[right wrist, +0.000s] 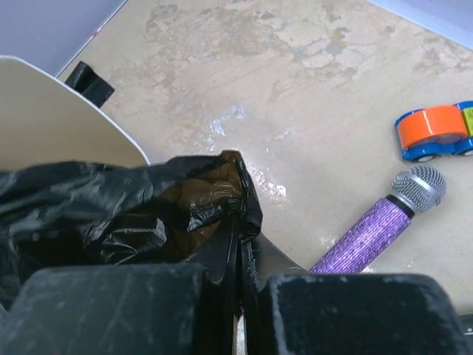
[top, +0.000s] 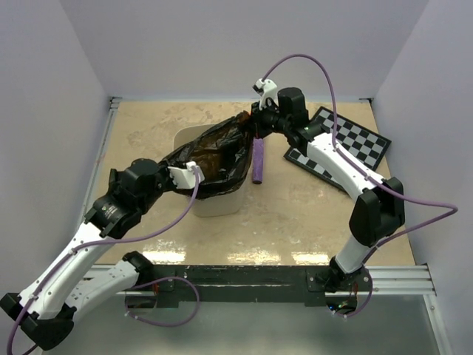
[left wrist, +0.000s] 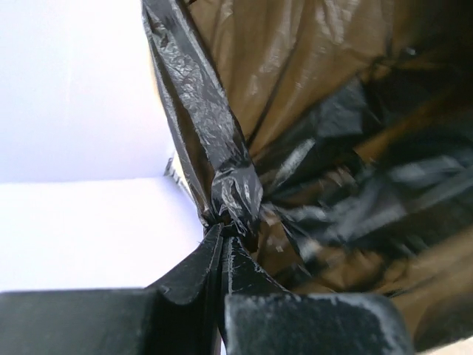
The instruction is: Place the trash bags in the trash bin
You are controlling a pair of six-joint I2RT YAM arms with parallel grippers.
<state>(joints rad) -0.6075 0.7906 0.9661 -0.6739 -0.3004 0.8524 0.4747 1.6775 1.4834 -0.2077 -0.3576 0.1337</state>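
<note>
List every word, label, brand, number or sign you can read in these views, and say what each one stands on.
None: no readable text shows in any view.
The trash bag, trash bin, purple microphone and toy car show no lettering.
The chequered board has only black and white squares, with no numbers or marks that can be made out.

Black bag over beige bin

Bright even light; glare on table; left wrist view blurred.
</note>
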